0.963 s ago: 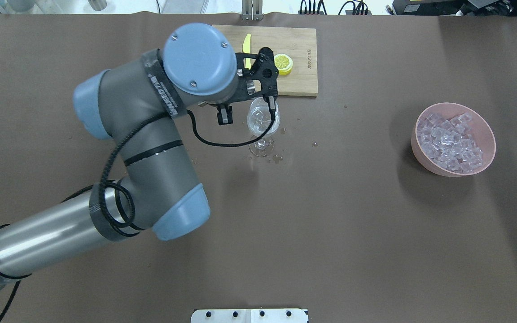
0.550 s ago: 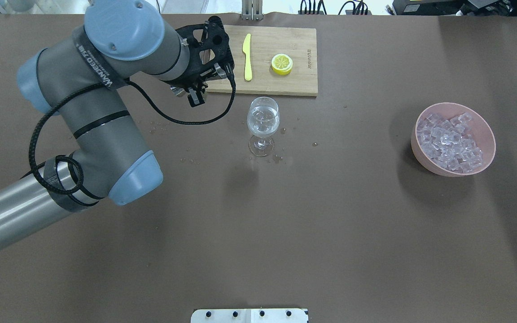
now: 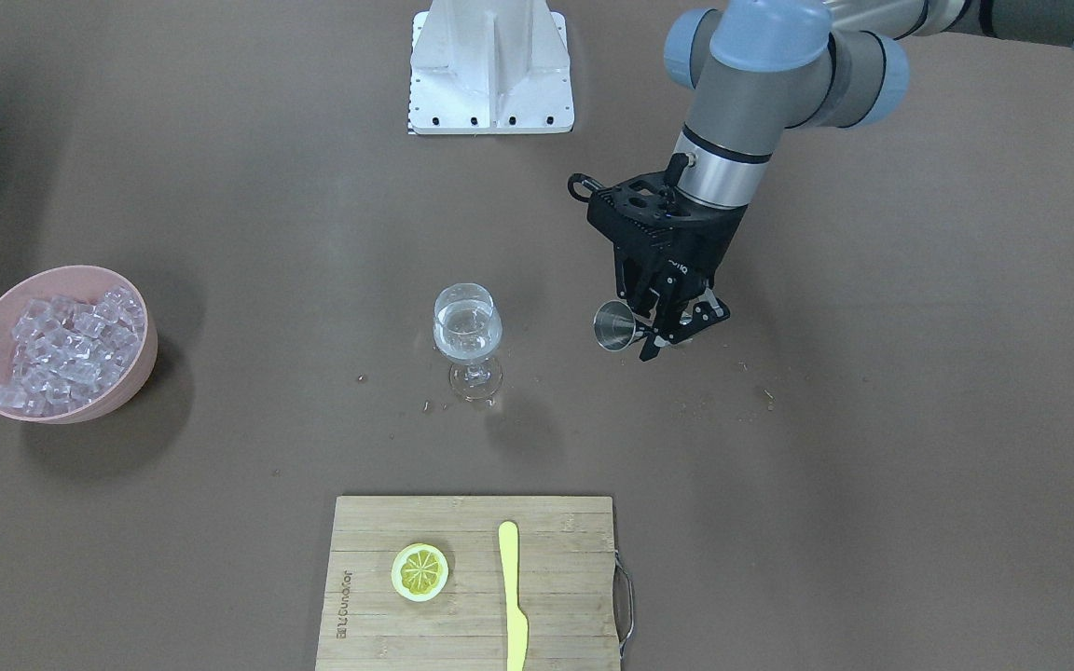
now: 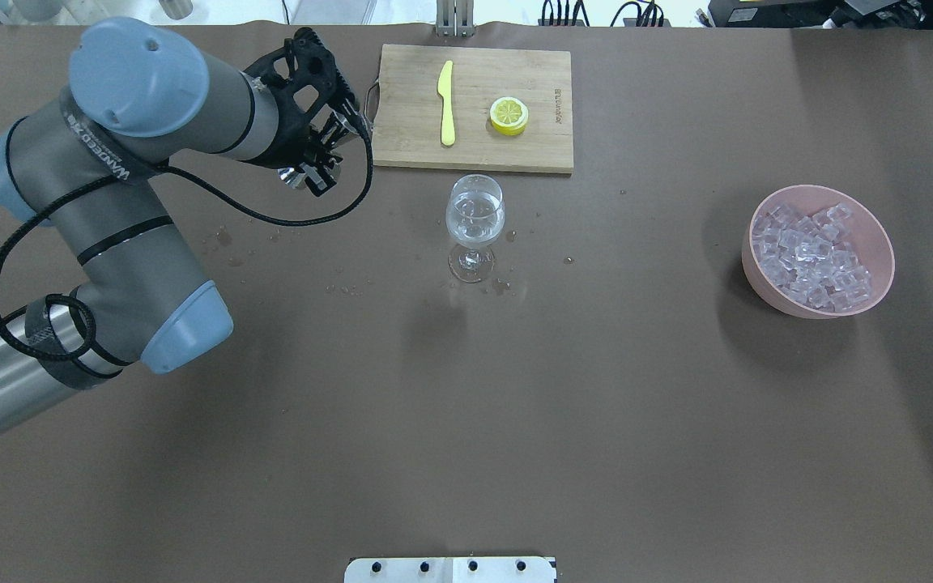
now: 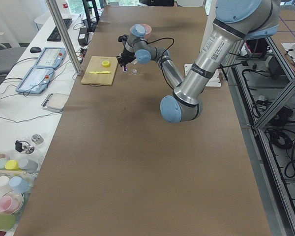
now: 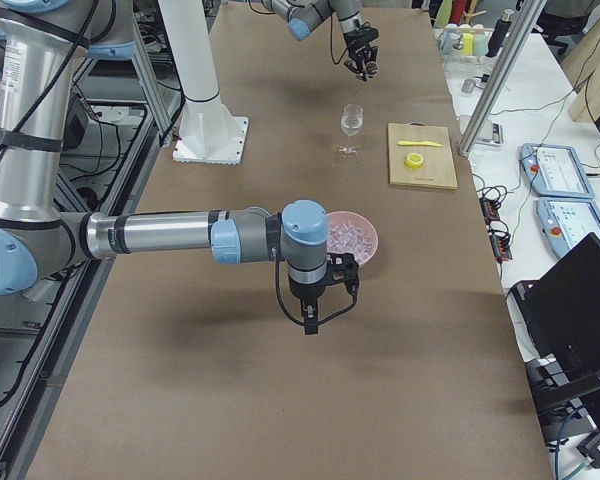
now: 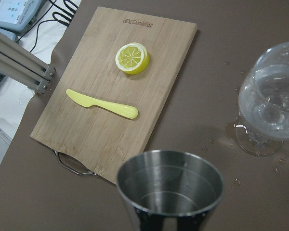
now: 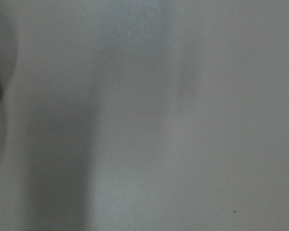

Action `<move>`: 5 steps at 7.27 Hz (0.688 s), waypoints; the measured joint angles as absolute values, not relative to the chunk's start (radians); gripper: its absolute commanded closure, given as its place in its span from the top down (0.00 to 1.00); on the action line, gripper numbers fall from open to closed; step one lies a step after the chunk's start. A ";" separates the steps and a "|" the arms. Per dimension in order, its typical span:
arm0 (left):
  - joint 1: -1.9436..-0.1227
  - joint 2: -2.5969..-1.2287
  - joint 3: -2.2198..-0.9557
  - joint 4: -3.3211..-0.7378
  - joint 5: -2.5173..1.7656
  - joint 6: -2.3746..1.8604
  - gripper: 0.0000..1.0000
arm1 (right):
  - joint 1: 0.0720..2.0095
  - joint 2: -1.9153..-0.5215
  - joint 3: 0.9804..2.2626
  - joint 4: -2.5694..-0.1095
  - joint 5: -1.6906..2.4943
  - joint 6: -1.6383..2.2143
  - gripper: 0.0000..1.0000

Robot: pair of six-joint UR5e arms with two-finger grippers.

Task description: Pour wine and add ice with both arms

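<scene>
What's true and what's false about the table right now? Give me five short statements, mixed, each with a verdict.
1. The left gripper holds a steel cup. True.
2. The wine glass lies on its side. False: it stands upright with wine in it.
3. The lemon slice and the yellow knife lie on the cutting board. True.
4. The pink bowl is empty. False: it is heaped with ice.
5. The steel cup is tipped over the wine glass. False: it is held off to one side, apart from the glass.

Wine (image 4: 475,217) in glass (image 4: 472,264), ice (image 4: 811,259) in bowl (image 4: 760,285)
</scene>
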State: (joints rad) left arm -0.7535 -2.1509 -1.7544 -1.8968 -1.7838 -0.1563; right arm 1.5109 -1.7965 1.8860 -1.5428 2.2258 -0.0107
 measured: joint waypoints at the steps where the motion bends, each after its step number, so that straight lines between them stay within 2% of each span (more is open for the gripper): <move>1: -0.756 -2.095 -1.755 -1.987 -1.783 -0.215 0.00 | 1.511 -1.797 1.886 -1.543 2.226 -0.011 1.00; 5: -0.758 -1.860 -1.752 -2.388 -1.687 -0.530 0.00 | 1.513 -1.800 1.887 -1.542 2.226 -0.011 1.00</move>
State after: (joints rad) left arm -0.7577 -1.8603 -1.7525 -2.3885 -1.6868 -0.5298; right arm 1.5132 -1.8005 1.8868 -1.5418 2.2258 -0.0107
